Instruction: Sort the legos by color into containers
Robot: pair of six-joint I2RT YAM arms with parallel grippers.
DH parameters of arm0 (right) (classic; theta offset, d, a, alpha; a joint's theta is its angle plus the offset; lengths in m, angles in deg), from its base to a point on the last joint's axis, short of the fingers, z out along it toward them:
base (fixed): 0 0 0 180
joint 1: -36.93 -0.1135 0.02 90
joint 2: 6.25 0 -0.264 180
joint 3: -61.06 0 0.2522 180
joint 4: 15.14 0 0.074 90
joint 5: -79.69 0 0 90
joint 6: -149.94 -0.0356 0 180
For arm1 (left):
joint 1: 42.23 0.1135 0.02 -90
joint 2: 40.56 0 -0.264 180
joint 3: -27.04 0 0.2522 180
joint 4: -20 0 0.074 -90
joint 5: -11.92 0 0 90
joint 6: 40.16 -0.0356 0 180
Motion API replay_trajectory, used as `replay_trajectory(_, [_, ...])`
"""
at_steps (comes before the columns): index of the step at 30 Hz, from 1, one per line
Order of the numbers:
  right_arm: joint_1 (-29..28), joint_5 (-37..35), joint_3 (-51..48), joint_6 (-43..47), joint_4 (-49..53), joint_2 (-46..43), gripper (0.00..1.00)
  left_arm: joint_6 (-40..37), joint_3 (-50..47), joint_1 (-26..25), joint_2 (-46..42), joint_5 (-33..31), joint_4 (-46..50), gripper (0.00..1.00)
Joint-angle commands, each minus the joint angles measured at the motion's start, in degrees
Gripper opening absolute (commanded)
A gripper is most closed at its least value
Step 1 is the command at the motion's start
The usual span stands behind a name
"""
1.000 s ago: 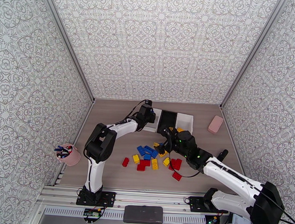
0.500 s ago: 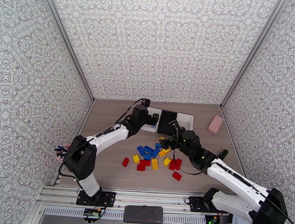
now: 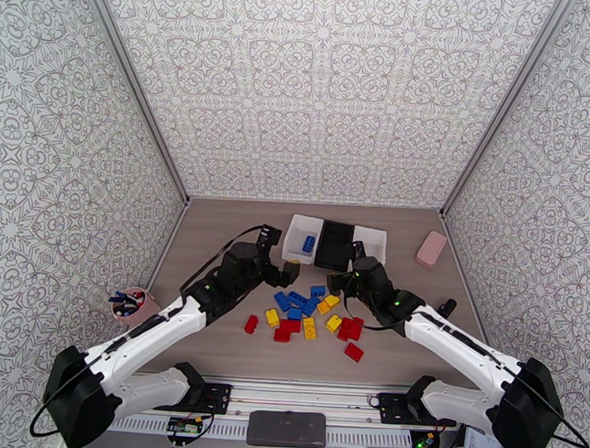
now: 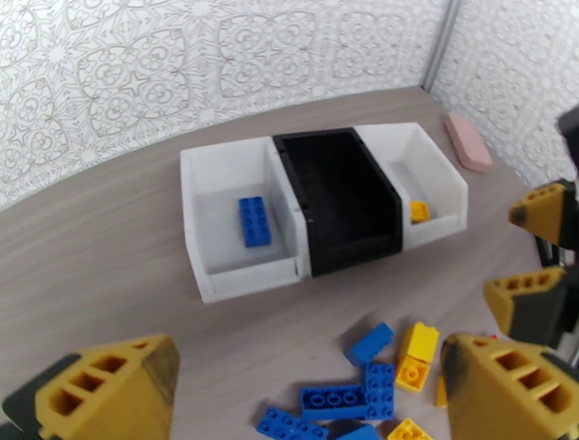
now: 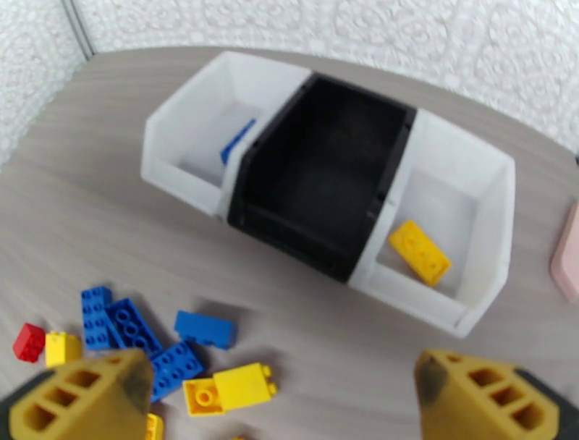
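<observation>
both claws are released and hold nothing. the left claw (image 4: 310, 358) and the right claw (image 5: 284, 373) hover over the loose legos (image 3: 302, 316), which are red, blue and yellow and lie scattered on the worktop (image 3: 215, 248) on the near side of the containers (image 3: 338, 240). one blue brick (image 4: 255, 221) lies flat in the left white bin (image 4: 199, 239). one yellow brick (image 5: 418, 251) lies in the right white bin (image 5: 499, 217). the black bin (image 5: 318, 166) sits between the two. any marking on the studs is too small to read.
</observation>
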Motion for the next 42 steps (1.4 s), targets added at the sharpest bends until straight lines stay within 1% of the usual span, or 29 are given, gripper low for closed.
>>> replay_trajectory(1, [0.31, 1.49, 1.75, -4.48, 6.75, 0.99, 0.98, -6.92, -4.18, -1.71, -4.08, 7.11, 2.19, 0.99])
replay_trajectory(5, [0.31, 2.20, 3.18, -5.67, 12.50, 3.08, 0.95, -11.20, -7.20, -3.97, -6.67, 10.75, 1.64, 1.00])
replay_trajectory(8, [0.36, 4.03, 5.67, -5.77, 15.46, 7.01, 0.91, -13.17, -9.06, -4.85, -7.36, 13.52, 0.15, 1.00])
replay_trajectory(12, [0.31, 8.41, 8.34, -1.51, 16.14, 12.59, 0.85, -14.88, -10.74, -5.37, -7.96, 17.02, -1.33, 1.00])
replay_trajectory(15, [0.31, 12.18, 9.47, 3.69, 15.44, 15.75, 0.85, -15.47, -11.32, -5.42, -8.51, 17.76, -1.39, 1.00])
replay_trajectory(17, [0.69, 13.41, 10.34, 6.12, 15.22, 17.90, 0.80, -15.53, -11.69, -5.50, -8.77, 18.00, -1.86, 1.00])
replay_trajectory(19, [1.37, 14.85, 11.32, 7.75, 15.58, 19.74, 0.77, -15.35, -11.91, -5.59, -8.84, 17.87, -2.02, 1.00])
replay_trajectory(21, [2.55, 16.83, 12.30, 8.73, 15.68, 21.60, 0.73, -15.29, -11.97, -5.58, -8.78, 18.02, -2.18, 1.00])
replay_trajectory(24, [3.69, 19.40, 13.43, 10.04, 15.57, 23.96, 0.72, -15.12, -12.27, -5.72, -8.78, 18.61, -2.93, 1.00])
replay_trajectory(28, [3.82, 19.30, 14.47, 12.68, 15.48, 26.68, 0.72, -15.03, -12.33, -5.68, -8.17, 18.83, -3.25, 1.00])
replay_trajectory(30, [4.12, 18.38, 15.02, 13.16, 15.66, 27.80, 0.72, -15.16, -12.31, -5.67, -7.86, 19.16, -3.17, 1.00])
replay_trajectory(33, [4.94, 19.67, 15.41, 13.81, 15.64, 28.80, 0.72, -15.14, -12.31, -5.73, -7.55, 19.24, -3.19, 1.00])
replay_trajectory(35, [5.23, 18.95, 15.78, 13.81, 16.08, 29.70, 0.72, -15.11, -12.33, -5.77, -7.37, 18.97, -3.17, 1.00])
replay_trajectory(38, [5.93, 18.85, 15.67, 13.22, 15.97, 30.13, 0.69, -14.96, -12.05, -5.78, -7.12, 18.72, -3.08, 1.00])
replay_trajectory(42, [6.63, 17.02, 16.21, 11.76, 16.77, 30.70, 0.65, -14.71, -12.22, -5.84, -7.11, 18.82, -3.25, 1.00])
